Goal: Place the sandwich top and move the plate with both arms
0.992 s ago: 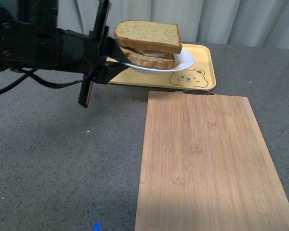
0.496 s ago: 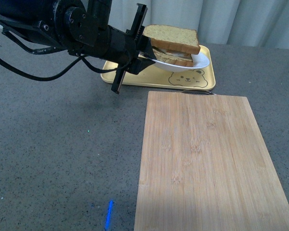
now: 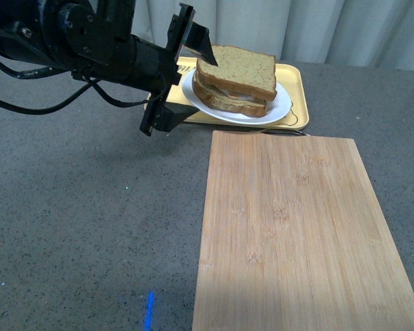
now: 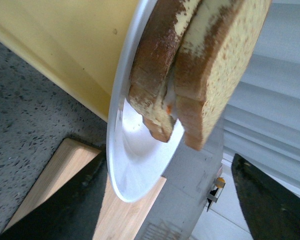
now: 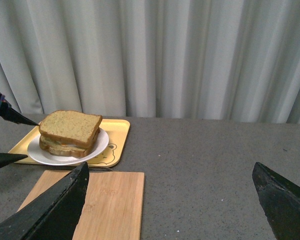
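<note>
Yellow tray [image 3: 294, 88] behind wooden board [image 3: 293, 227]

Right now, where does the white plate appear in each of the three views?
Front view: the plate is at upper centre, under the sandwich.
Left wrist view: the plate crosses the centre, seen almost edge-on.
Right wrist view: the plate is at the left, about mid-height.
Shared landmark: the yellow tray under the plate shows in all three.
</note>
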